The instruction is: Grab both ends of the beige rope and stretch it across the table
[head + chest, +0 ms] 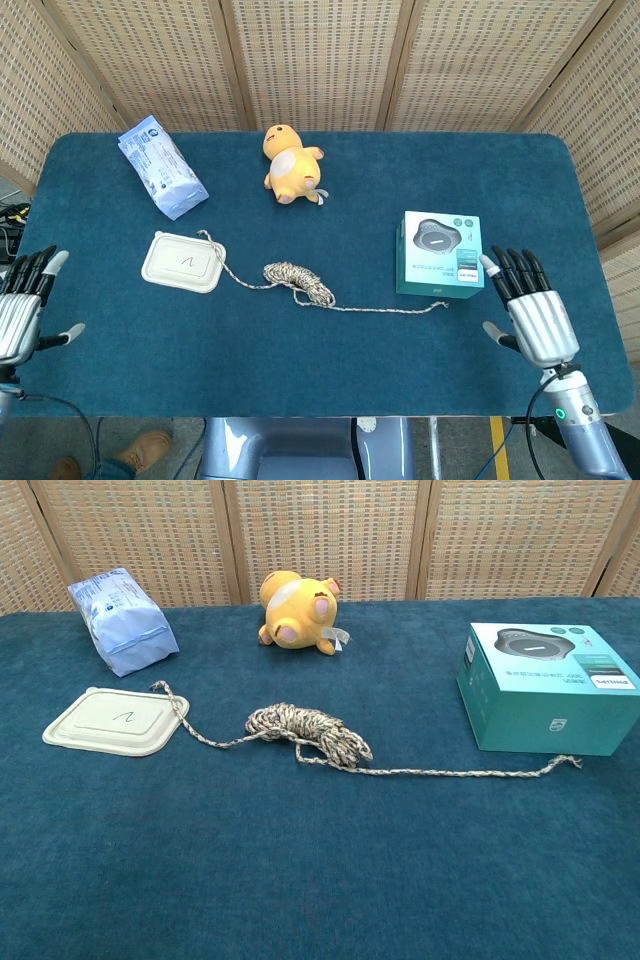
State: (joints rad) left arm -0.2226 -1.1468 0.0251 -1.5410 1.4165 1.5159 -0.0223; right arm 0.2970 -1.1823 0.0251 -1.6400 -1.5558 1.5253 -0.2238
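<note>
The beige braided rope [300, 283] lies loose on the blue table [330, 370], coiled mid-length. Left hand [20, 312] and right hand [535, 318] hover at opposite edges, fingers spread, holding nothing.

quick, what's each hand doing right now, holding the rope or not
Left hand: open, fingers apart, holding nothing.
Right hand: open, fingers apart, holding nothing.
The beige rope lies on the table.
</note>
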